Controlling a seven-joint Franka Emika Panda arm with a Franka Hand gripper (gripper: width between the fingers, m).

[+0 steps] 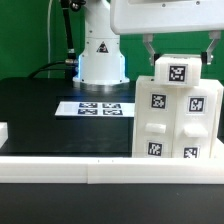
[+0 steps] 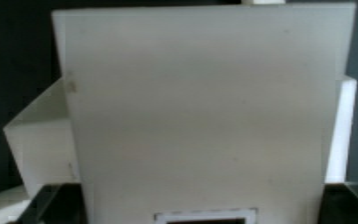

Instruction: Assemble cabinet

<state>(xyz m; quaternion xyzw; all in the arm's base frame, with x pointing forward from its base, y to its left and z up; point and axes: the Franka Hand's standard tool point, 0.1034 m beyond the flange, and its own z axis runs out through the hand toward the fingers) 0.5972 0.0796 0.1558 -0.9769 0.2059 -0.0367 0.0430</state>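
Note:
The cabinet stands upright on the black table at the exterior view's right, a tall white box with several black-and-white tags on its faces. My gripper hangs straight over it, one finger down each side of its top block. In the wrist view the top block fills nearly the whole picture, and my gripper has its dark fingers pressed against both white sides. A white panel sticks out on one side of the box. The gripper is shut on the top block.
The marker board lies flat on the table in front of the robot base. A long low white rail runs along the table's front edge. A small white piece shows at the exterior view's left edge.

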